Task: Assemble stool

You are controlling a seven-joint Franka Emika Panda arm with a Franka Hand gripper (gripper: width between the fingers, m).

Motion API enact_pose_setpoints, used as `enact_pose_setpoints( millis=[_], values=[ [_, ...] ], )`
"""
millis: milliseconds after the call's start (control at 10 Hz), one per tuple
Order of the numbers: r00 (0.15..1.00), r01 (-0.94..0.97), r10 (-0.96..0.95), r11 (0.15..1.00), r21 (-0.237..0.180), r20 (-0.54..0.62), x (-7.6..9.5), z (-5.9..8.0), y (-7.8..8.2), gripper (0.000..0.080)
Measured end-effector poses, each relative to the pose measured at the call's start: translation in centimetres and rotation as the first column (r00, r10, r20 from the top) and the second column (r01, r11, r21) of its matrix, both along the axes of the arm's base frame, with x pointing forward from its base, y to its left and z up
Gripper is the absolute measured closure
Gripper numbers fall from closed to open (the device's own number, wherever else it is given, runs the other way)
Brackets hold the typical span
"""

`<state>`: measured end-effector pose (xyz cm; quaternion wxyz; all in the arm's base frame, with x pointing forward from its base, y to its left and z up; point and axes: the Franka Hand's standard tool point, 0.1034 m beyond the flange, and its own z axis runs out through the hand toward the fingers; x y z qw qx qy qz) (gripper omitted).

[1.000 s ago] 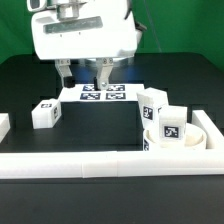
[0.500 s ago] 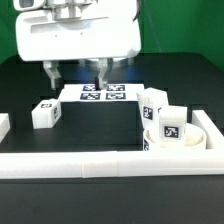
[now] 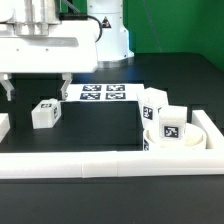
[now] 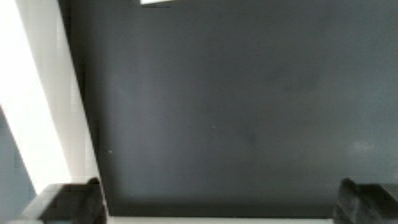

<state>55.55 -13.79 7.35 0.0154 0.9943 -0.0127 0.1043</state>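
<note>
The round white seat [image 3: 197,133] lies at the exterior view's right, against the white rails. One tagged white leg [image 3: 170,126] stands on it, and a second leg [image 3: 152,103] stands just behind. A third leg [image 3: 45,113] lies alone on the black table at the left. My gripper [image 3: 37,90] hangs open and empty above and a little behind that third leg, with its fingers spread wide. In the wrist view the gripper [image 4: 217,205] shows two dark fingertips [image 4: 71,203] over bare black table, with nothing between them.
The marker board [image 3: 103,94] lies flat behind the middle. A long white rail [image 3: 100,163] runs along the front and joins a rail [image 3: 210,128] on the right. A white rail [image 4: 45,110] also shows in the wrist view. A small white piece [image 3: 4,125] sits at the left edge.
My gripper has moved from above the marker board toward the exterior view's left and now looks larger in frame. The legs and seat have not moved.
</note>
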Motion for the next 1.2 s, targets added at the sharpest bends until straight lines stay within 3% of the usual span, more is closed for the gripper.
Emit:
enact_pose_setpoints(
  millis=[100, 400, 500, 800, 1100, 1200],
  values=[
    [1.0, 0.004, -0.004, 1.0, 0.001, -0.002, -0.1, -0.1, 0.0, 0.0151],
    [0.994, 0.037, -0.029, 0.997, 0.072, -0.101, -1.4, -1.4, -0.3, 0.0151],
    [0.982, 0.05, -0.029, 0.993, 0.107, -0.186, -2.2, -2.2, 0.1, 0.0151],
    [0.951, 0.062, -0.014, 0.988, 0.145, -0.307, -2.2, -3.4, -0.1, 0.0151],
    [0.897, 0.083, 0.009, 0.979, 0.188, -0.443, -2.7, -3.6, 0.9, 0.0151],
    [0.858, 0.094, 0.012, 0.979, 0.179, -0.514, -2.9, -3.3, 0.8, 0.0151]
  ],
)
